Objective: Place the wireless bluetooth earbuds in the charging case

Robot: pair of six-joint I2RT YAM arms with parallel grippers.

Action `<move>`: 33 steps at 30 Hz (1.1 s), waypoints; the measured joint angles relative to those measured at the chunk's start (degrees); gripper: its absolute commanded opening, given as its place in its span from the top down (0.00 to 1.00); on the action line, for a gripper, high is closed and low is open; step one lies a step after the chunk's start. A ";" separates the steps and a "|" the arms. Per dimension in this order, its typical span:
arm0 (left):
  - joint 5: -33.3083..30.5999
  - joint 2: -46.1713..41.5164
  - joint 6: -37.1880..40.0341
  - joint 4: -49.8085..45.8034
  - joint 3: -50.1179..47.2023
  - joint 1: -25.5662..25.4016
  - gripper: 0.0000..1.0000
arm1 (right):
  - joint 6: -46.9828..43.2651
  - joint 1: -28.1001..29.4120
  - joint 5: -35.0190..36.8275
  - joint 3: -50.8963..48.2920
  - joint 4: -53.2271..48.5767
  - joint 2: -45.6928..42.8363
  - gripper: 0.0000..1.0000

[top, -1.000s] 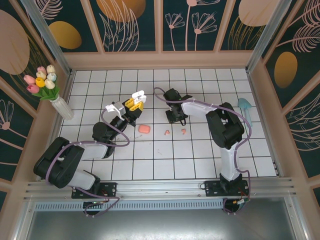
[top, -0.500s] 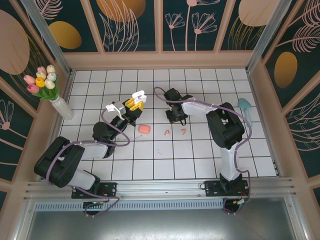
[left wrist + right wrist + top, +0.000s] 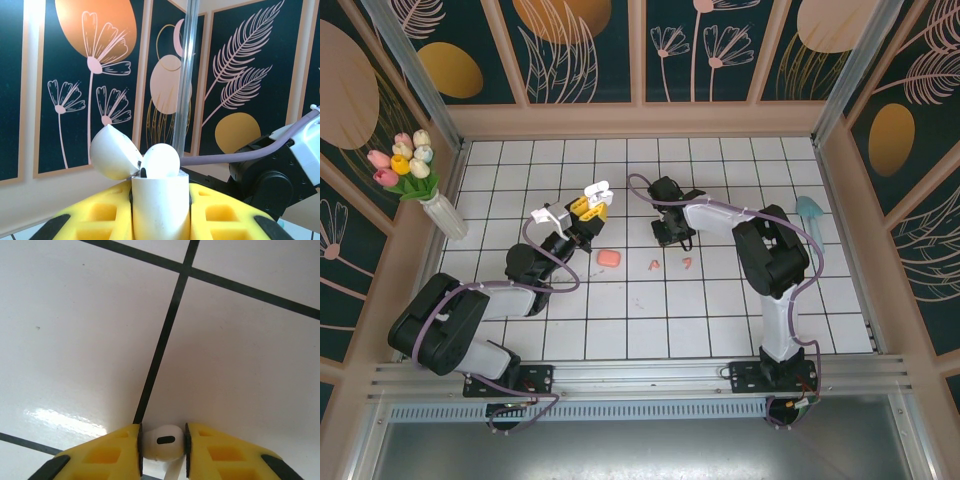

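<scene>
White earbud (image 3: 161,441) pinched between the yellow fingers of right end effector (image 3: 161,452), low over a counter (image 3: 240,365) tile beside a grout line. Right arm folded at elbow, forearm running toward 9 o'clock, wrist pointed down. Salmon-pink earbuds (image 3: 655,265) on tiles at its 6 o'clock, pink case (image 3: 609,258) at 8 o'clock. Left end effector (image 3: 160,215) clamped on white charging case (image 3: 161,195), lid flipped open; arm stretched toward 1 o'clock, wrist tipped up
</scene>
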 measured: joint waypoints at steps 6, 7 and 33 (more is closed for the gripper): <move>0.02 -0.02 0.00 0.00 0.00 0.00 1.00 | 0.17 0.02 0.15 0.17 -0.81 0.02 0.57; 0.00 -0.02 0.00 0.00 0.00 0.00 1.00 | 0.17 0.02 0.22 0.22 -0.90 0.02 0.57; 0.02 -0.02 0.00 0.00 0.00 0.00 1.00 | -2.69 -0.20 -1.31 4.74 -4.76 2.86 0.68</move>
